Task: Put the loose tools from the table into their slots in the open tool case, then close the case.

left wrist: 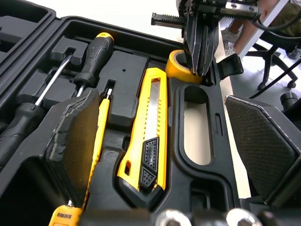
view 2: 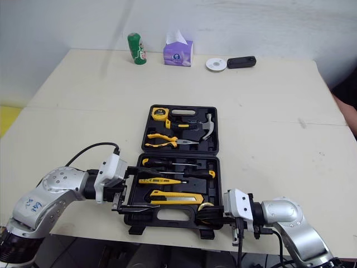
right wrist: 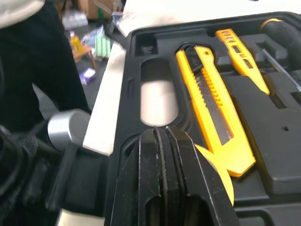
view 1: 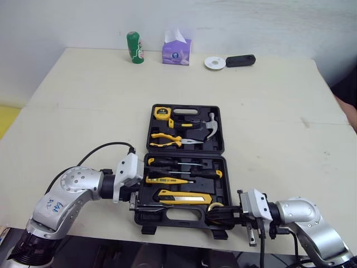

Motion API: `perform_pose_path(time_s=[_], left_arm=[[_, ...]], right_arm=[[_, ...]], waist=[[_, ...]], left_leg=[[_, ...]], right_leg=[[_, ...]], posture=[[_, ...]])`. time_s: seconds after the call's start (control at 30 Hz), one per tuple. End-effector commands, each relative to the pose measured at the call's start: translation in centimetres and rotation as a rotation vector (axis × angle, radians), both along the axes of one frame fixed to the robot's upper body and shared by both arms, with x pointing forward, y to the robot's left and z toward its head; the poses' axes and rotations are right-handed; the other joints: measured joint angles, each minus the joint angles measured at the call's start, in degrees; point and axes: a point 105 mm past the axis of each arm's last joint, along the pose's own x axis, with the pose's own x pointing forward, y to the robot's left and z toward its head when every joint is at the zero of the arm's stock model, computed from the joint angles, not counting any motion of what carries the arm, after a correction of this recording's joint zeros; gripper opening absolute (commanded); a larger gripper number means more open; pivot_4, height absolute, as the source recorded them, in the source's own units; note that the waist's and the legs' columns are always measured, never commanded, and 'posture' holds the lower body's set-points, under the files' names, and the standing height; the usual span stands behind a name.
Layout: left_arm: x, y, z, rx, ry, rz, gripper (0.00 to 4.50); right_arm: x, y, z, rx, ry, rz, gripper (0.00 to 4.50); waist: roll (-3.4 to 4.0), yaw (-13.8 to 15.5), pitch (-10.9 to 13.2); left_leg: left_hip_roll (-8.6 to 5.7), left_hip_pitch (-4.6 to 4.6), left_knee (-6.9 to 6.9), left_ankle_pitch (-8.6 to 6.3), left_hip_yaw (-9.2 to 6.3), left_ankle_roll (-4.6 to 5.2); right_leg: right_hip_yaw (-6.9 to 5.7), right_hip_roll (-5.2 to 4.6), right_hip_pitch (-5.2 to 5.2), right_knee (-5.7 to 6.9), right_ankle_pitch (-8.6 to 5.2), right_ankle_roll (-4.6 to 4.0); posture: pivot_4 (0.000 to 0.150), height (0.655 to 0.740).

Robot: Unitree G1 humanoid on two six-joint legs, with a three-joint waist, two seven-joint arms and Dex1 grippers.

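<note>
The right claw (left wrist: pixel 200 66) has its fingers pressed together, tip down at the yellow tape roll (left wrist: pixel 176 61) in the tool case's (view 1: pixel 221 139) near right corner; whether it grips the roll I cannot tell. The left claw (view 2: pixel 146 188) gapes wide and empty over the near left corner. Between them the utility knife (view 1: pixel 184 196) lies slotted, long axis left to right along the case's near edge, with the screwdrivers (view 1: pixel 167 162) parallel beyond it. The lid lies flat, farther off. The case reaches the table's (view 1: pixel 72 111) near edge, with bare room on both sides.
</note>
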Motion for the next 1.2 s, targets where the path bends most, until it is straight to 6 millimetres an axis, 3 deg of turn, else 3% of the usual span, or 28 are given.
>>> perform_pose_path(time_s=[0.03,0.27,0.5,0.6,0.67,0.73,0.87,1.0,1.13,1.2], left_arm=[[-0.2,0.0,1.0,-0.002,-0.054,-0.008,4.5],[-0.2,0.3,0.7,0.003,-0.054,-0.001,4.5],[-0.4,0.3,0.2,0.006,-0.06,0.006,4.5],[-0.4,0.4,0.1,0.009,-0.064,0.016,4.5],[-0.4,0.5,0.2,0.003,-0.071,0.027,4.5],[0.2,1.3,0.4,-0.013,-0.08,0.076,4.5],[2.5,4.2,1.6,-0.035,-0.128,0.262,4.5],[3.9,6.1,2.6,-0.12,-0.157,0.404,4.5],[6.2,10.1,2.0,-0.053,-0.229,0.667,3.3],[6.9,11.3,1.5,-0.032,-0.241,0.761,2.31]], right_arm=[[0.3,-2.0,-3.7,-0.155,0.074,-0.091,0.2],[1.0,-1.4,-4.0,-0.182,0.051,-0.112,0.2],[0.6,-1.5,-4.1,-0.159,0.092,-0.091,0.2],[0.3,-0.6,-1.6,-0.001,0.091,-0.047,0.2],[1.6,-0.4,0.5,0.116,0.083,-0.127,0.2],[2.2,-0.9,2.3,0.147,0.057,-0.153,0.2],[4.6,-3.8,5.0,0.163,0.001,-0.306,0.2],[7.1,-6.9,5.2,0.131,-0.083,-0.477,0.2],[9.9,-10.2,3.9,0.032,-0.152,-0.66,0.0],[11.0,-10.5,3.3,-0.014,-0.183,-0.693,0.0]], waist=[[-0.08,-0.01,-0.06],[-0.44,-0.1,-0.31],[-0.44,-1.11,-0.46],[-0.42,-1.21,-0.45],[-0.33,-1.03,-0.4],[-0.16,-1.06,-0.28],[0.18,-1.09,-0.07],[0.21,-1.17,-0.05],[0.21,-1.24,-0.05],[0.2,-1.28,-0.05]], left_leg=[[0.01,0.07,0.0,0.0,-0.01,0.0],[0.12,1.09,-0.21,-0.1,-0.11,-0.13],[0.22,1.19,-0.26,-0.14,-0.21,-0.19],[0.22,1.17,-0.25,-0.14,-0.24,-0.19],[0.19,1.1,-0.26,-0.16,-0.27,-0.15],[0.18,1.02,-0.23,-0.17,-0.31,-0.13],[0.12,0.99,-0.2,-0.18,-0.3,-0.1],[0.13,0.96,-0.32,-0.18,-0.28,-0.1],[0.08,0.68,-0.29,-0.15,-0.12,-0.06],[0.06,0.6,-0.24,-0.13,-0.07,-0.04]], right_leg=[[-0.01,0.0,0.11,-0.03,0.0,0.0],[-0.09,0.0,1.19,-0.49,-0.03,-0.06],[-0.13,0.02,1.31,-0.59,-0.04,-0.16],[-0.15,0.0,1.33,-0.64,-0.04,-0.17],[-0.18,-0.05,1.32,-0.69,-0.03,-0.17],[-0.2,-0.09,1.27,-0.72,-0.03,-0.16],[-0.22,-0.14,1.24,-0.7,-0.02,-0.14],[-0.28,-0.11,1.15,-0.69,-0.03,-0.15],[-0.22,-0.11,0.81,-0.57,-0.02,-0.13],[-0.2,-0.1,0.7,-0.51,-0.01,-0.11]], posture=[[0.15,0.74],[0.15,0.74],[0.15,0.74],[0.15,0.74],[0.15,0.74],[0.15,0.74],[0.15,0.74],[0.15,0.74],[0.15,0.74],[0.15,0.74]])
